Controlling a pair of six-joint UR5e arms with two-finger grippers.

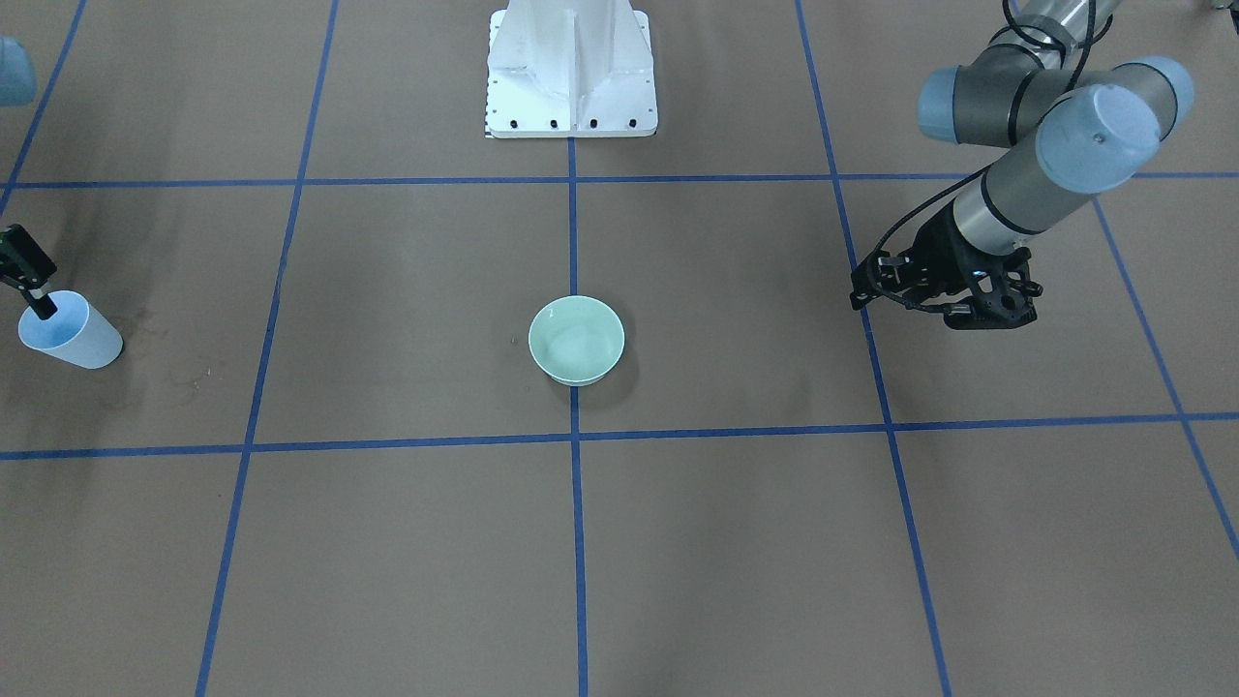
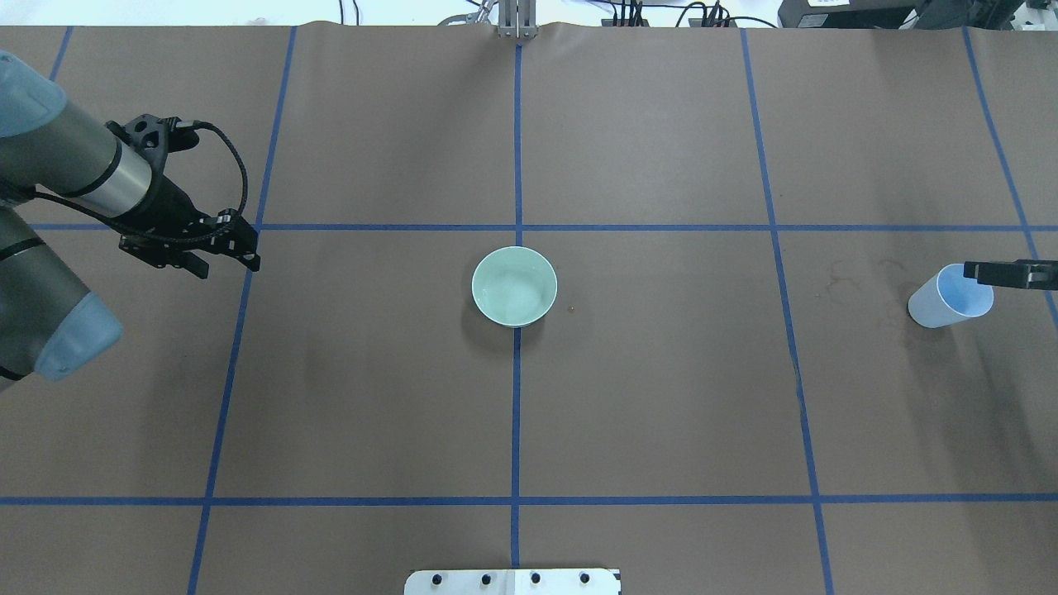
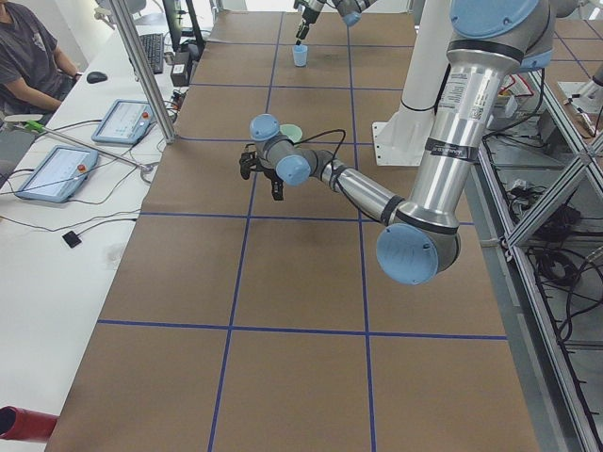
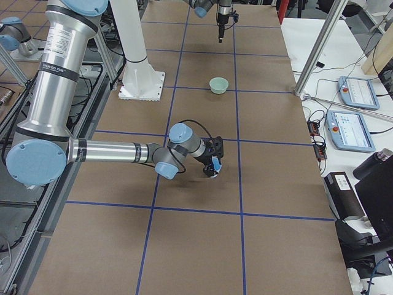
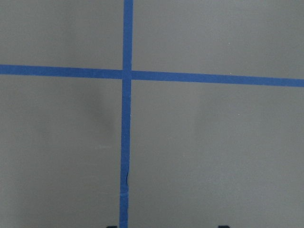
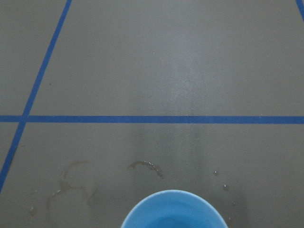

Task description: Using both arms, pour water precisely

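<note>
A pale green bowl (image 1: 576, 339) (image 2: 514, 286) stands at the table's centre on the blue tape line. A light blue cup (image 2: 949, 297) (image 1: 70, 332) stands at the robot's far right. My right gripper (image 2: 972, 273) (image 1: 41, 308) is open above the cup, not holding it. The right wrist view shows only the cup's rim (image 6: 173, 209). I cannot make out the water for certain; the bowl's inside has a faint pale sheen. My left gripper (image 2: 227, 252) (image 1: 876, 290) hangs open and empty over a tape crossing, far from the bowl.
The white pedestal (image 1: 571, 68) (image 2: 512, 581) stands at the robot's side of the table. Dried ring stains (image 6: 71, 185) (image 2: 843, 281) mark the brown paper beside the cup. An operator (image 3: 33, 56) and tablets (image 3: 57, 169) are beyond the far edge.
</note>
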